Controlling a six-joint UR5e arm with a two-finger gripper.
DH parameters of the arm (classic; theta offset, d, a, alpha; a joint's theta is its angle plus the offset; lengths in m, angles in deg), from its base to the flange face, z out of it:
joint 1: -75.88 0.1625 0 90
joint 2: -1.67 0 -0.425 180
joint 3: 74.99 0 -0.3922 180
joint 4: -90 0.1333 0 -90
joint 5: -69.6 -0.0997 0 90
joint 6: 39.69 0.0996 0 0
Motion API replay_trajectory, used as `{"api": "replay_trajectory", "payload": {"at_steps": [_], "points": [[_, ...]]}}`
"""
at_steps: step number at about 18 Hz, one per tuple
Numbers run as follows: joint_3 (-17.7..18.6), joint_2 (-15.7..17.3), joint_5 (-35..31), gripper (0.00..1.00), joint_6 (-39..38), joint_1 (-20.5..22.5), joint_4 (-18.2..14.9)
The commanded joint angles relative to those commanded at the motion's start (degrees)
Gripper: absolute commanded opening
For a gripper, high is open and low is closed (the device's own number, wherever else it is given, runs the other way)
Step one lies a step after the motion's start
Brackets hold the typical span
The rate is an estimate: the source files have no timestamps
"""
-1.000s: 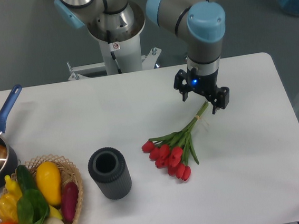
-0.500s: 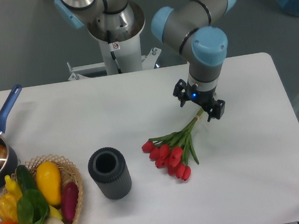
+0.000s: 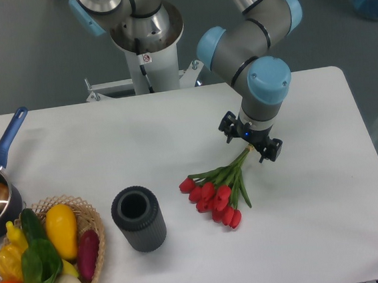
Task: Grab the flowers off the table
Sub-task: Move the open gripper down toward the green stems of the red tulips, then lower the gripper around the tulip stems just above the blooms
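Observation:
The flowers [image 3: 215,191], a bunch of red tulip buds with green leaves and bound green stems, lie on the white table [image 3: 315,203] right of centre, buds toward the front left and stems pointing back right. My gripper [image 3: 250,140] is low over the stem end, pointing down. Its two dark fingers [image 3: 274,150] stand apart on either side of the stems, so it is open. The tip of the stems is hidden under the gripper. I cannot tell whether the fingers touch the stems.
A dark grey ribbed cylinder [image 3: 138,218] stands upright left of the flowers. A wicker basket [image 3: 87,215] of vegetables sits at the front left corner. A pot with a blue handle [image 3: 7,142] is at the left edge. The arm's base [image 3: 147,52] stands behind the table.
My gripper has moved down and a little to the left, onto the stem end of the flowers. The flowers have not moved.

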Motion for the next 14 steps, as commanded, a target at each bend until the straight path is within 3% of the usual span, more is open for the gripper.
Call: {"api": "replay_trajectory", "payload": {"at_steps": [14], "points": [[0.0,-2.5,0.4,1.00,-0.4,-0.5,1.4]]}}
